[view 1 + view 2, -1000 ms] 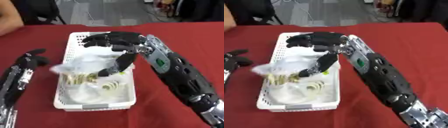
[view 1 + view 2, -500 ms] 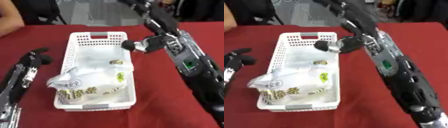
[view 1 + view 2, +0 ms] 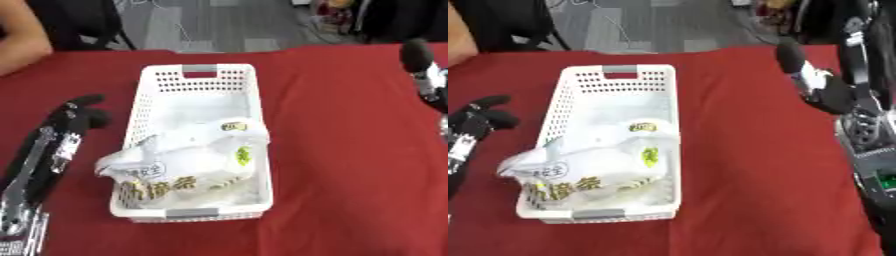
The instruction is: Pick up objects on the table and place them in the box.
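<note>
A white perforated basket [image 3: 199, 71] stands lengthwise on the red table. In its near half lies a crumpled white plastic bag [image 3: 188, 167] with yellow-green print, one corner hanging over the left rim. My right hand [image 3: 831, 96] hovers to the right of the basket, well apart from it, thumb [image 3: 789, 53] sticking out and nothing in it. On the cloth left of the basket rests my black left hand [image 3: 77, 114], fingers relaxed and empty.
The red tablecloth [image 3: 350, 165] spreads wide to the right of the basket. A person's bare arm [image 3: 19, 42] shows at the far left edge. Chairs and a grey floor lie beyond the table's far edge.
My right hand let go of the bag in the basket, rose, and drew back to the right. The bag has settled in the near half. The left hand stayed put.
</note>
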Motion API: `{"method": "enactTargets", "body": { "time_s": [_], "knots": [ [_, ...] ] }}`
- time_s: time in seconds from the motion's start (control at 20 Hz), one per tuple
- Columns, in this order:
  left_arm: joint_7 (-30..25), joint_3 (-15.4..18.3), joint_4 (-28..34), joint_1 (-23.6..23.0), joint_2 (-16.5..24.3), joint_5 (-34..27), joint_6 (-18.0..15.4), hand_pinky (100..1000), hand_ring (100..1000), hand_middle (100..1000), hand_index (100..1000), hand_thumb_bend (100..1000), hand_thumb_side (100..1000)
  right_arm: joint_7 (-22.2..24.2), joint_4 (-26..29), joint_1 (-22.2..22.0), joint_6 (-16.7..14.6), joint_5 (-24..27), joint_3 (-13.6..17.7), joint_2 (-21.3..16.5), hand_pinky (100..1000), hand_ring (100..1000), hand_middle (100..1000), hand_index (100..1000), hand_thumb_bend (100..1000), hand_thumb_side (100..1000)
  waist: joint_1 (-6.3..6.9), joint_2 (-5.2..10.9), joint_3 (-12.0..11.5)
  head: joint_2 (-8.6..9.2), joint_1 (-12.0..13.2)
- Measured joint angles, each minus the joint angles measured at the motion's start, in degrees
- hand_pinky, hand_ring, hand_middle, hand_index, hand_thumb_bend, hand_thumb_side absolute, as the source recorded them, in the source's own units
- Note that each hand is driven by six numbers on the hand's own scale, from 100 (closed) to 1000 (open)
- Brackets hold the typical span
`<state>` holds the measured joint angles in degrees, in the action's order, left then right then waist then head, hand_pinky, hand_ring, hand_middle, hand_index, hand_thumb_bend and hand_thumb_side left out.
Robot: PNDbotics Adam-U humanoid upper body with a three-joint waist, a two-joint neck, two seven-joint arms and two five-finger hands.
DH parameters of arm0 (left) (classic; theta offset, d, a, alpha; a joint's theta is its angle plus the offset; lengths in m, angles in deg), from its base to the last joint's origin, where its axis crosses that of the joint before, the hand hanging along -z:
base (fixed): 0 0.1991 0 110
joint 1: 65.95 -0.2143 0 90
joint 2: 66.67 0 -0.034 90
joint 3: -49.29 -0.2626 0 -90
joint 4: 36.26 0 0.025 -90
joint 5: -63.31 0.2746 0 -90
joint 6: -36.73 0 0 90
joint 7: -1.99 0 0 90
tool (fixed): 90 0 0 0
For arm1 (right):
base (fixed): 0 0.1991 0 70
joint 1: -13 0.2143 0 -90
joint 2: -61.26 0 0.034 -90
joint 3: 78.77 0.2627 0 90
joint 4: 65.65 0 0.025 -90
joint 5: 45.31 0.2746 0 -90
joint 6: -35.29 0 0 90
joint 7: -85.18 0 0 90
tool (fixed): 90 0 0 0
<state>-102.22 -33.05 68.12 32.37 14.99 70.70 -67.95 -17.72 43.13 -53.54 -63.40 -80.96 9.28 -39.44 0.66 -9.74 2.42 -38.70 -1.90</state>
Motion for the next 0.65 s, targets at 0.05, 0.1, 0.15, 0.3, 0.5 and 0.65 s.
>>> {"method": "enactTargets", "body": {
  "time_s": [0.05, 0.1, 0.15, 0.3, 0.5, 0.65],
  "knots": [
    [0.1, 0.1, 0.0, 0.0, 0.0, 0.1, 0.1, 743, 666, 862, 732, 100, 866, 0.9, 0.1, -1.8, 0.8, -0.9, 0.8, 0.0, 783, 907, 973, 1000, 652, 962, -0.03, 0.00, 0.2, 0.00, 0.1],
    [0.1, 0.2, 0.0, -0.1, 0.0, 0.1, 0.0, 743, 666, 862, 732, 100, 866, 2.8, 0.1, -3.5, 1.7, -2.0, 1.5, 0.2, 791, 923, 989, 1000, 660, 929, -0.04, 0.00, 0.3, 0.00, 0.3],
    [0.2, 0.2, 0.0, -0.1, 0.0, 0.2, 0.0, 743, 666, 862, 732, 100, 866, 5.7, -0.2, -5.0, 2.5, -3.2, 2.3, 0.6, 790, 924, 993, 1000, 659, 896, -0.04, 0.00, 0.4, 0.00, 0.4],
    [0.4, 0.3, 0.0, -0.1, 0.0, 0.3, -0.1, 743, 666, 862, 732, 100, 867, 17.0, -0.6, -8.4, 4.5, -6.8, 4.5, 2.8, 781, 923, 991, 1000, 679, 863, -0.04, 0.00, 0.7, 0.15, 0.7],
    [0.6, 0.4, 0.0, -0.1, 0.0, 0.4, 0.1, 744, 667, 863, 732, 100, 869, 25.2, 2.0, -12.1, 6.4, -8.5, 6.6, 5.5, 743, 901, 972, 1000, 709, 858, -0.06, -0.03, 1.0, 0.43, 1.0],
    [0.6, 0.5, 0.0, -0.1, 0.0, 0.4, 0.1, 744, 667, 864, 732, 100, 875, 23.7, 3.8, -14.1, 6.0, -6.7, 7.2, 7.8, 654, 845, 924, 1000, 645, 887, -0.24, -0.04, 1.1, 0.43, 1.0]
  ]
}}
